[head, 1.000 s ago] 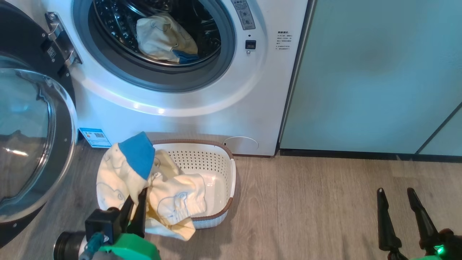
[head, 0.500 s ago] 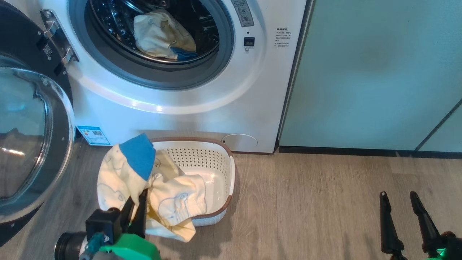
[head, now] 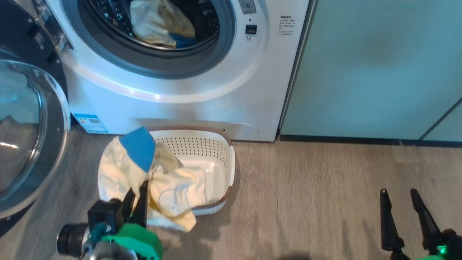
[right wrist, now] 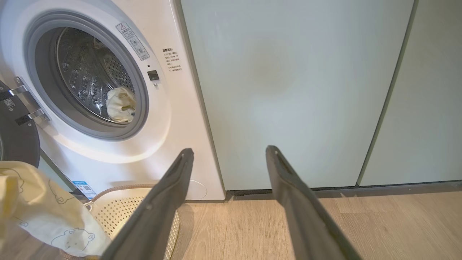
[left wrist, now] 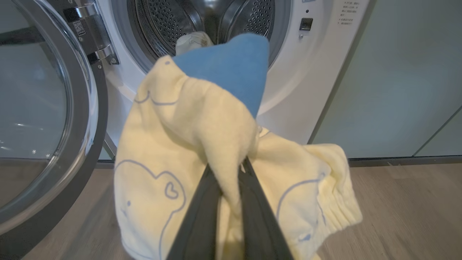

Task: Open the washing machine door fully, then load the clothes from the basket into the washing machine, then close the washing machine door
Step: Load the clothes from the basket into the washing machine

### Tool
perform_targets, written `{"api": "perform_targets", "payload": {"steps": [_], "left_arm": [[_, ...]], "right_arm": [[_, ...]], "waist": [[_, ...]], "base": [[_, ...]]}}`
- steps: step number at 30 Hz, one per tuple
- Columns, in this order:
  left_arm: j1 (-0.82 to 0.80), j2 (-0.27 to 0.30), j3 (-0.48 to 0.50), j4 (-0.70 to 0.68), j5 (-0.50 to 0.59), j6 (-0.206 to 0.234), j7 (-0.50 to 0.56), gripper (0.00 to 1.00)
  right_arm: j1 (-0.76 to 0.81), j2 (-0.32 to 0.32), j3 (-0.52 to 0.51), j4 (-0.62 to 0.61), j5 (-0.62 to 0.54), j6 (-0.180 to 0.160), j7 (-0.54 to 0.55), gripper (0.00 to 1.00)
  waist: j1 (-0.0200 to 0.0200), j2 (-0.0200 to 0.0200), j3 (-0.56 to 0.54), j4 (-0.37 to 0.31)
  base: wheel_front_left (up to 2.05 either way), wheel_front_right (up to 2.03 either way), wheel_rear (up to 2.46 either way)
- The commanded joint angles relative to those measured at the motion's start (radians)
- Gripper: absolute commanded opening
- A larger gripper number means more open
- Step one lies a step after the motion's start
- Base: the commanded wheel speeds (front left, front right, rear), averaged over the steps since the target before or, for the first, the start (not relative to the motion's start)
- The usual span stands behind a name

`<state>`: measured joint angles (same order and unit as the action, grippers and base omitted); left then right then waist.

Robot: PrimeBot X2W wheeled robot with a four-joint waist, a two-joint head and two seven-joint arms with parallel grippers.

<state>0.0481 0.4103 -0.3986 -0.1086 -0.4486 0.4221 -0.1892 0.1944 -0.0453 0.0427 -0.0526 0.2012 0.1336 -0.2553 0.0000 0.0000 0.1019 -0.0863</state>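
Left fingers (left wrist: 200,220) pinched on yellow garment (left wrist: 202,119), blue trim (left wrist: 231,65) up, seemingly drumward; right fingers (right wrist: 162,202) spread, empty.

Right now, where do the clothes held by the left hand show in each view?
Head view: clothes lower left, over the basket.
Left wrist view: clothes centre, draped over the left hand.
Right wrist view: clothes bottom left corner.
Shared landmark: washing machine drum opening.

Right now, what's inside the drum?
One pale yellow garment with blue trim lies on the floor of the steel drum, just behind the grey gasket. Anything under or behind that garment is covered, so I cannot tell if more is there.
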Motion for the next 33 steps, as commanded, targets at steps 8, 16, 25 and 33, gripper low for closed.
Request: {"api": "perform_targets", "payload": {"steps": [8, 16, 25, 33], "left_arm": [[-0.193, -0.003, 0.031, 0.057, -0.013, -0.024, -0.028, 0.0], [-0.396, -0.005, 0.06, 0.167, -0.017, -0.077, -0.041, 0.0], [-0.638, 0.063, 0.117, 0.289, -0.038, -0.138, 0.005, 0.0], [-0.837, 0.171, 0.157, 0.368, -0.088, -0.203, 0.18, 0.0]], "right_arm": [[-0.098, -0.02, 0.026, -0.058, 0.005, -0.003, -0.006, 1.0], [-0.172, -0.015, 0.029, -0.086, 0.017, -0.003, -0.006, 1.0], [-0.255, -0.006, 0.053, -0.077, 0.053, -0.003, -0.006, 1.0], [-0.304, -0.005, 0.076, -0.07, 0.142, -0.003, -0.006, 1.0]], "waist": [[0.0, 0.0, 0.118, -0.011], [0.0, 0.0, 0.272, -0.043], [0.0, 0.0, 0.417, -0.126], [0.0, 0.0, 0.5, -0.214]], "base": [[0.0, 0.0, 0.0], [0.0, 0.0, 0.0], [0.0, 0.0, 0.0], [0.0, 0.0, 0.0]]}}
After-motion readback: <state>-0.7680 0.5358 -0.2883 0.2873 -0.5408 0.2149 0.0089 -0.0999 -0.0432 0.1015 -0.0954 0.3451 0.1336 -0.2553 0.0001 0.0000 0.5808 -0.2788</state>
